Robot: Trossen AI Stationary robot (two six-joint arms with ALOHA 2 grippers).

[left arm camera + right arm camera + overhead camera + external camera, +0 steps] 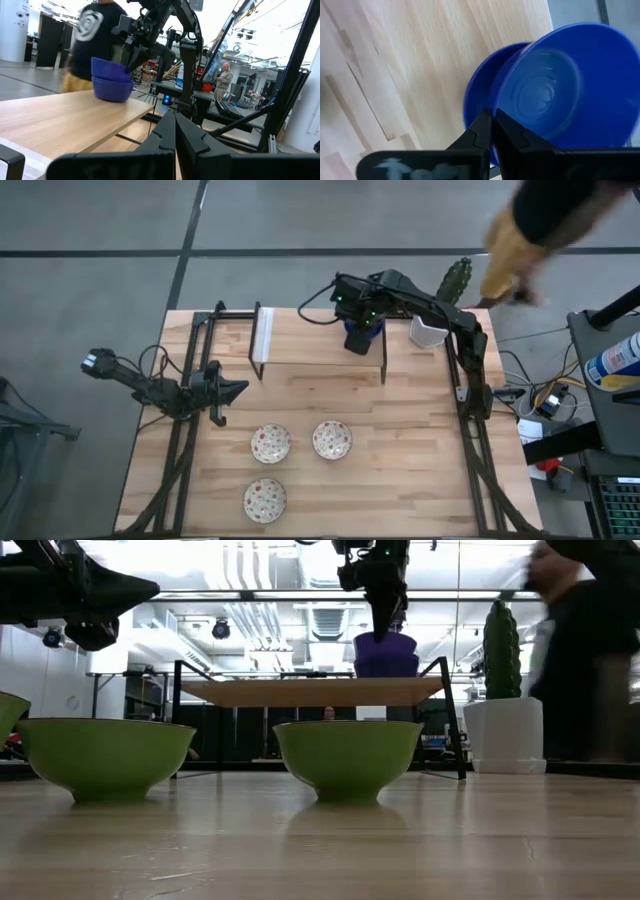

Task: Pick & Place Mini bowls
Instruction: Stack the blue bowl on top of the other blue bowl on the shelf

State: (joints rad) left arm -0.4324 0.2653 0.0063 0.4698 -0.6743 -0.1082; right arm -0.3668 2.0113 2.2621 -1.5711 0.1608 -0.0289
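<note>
My right hand is clenched on the rim of the top blue bowl in a stack on the raised shelf. My left hand waits clenched and empty over the worktop. 3 speckled bowls sit on the worktop in front. I worry the smooth, glossy, nested bowls could stick and lift together, or the thin rim could slip out
</note>
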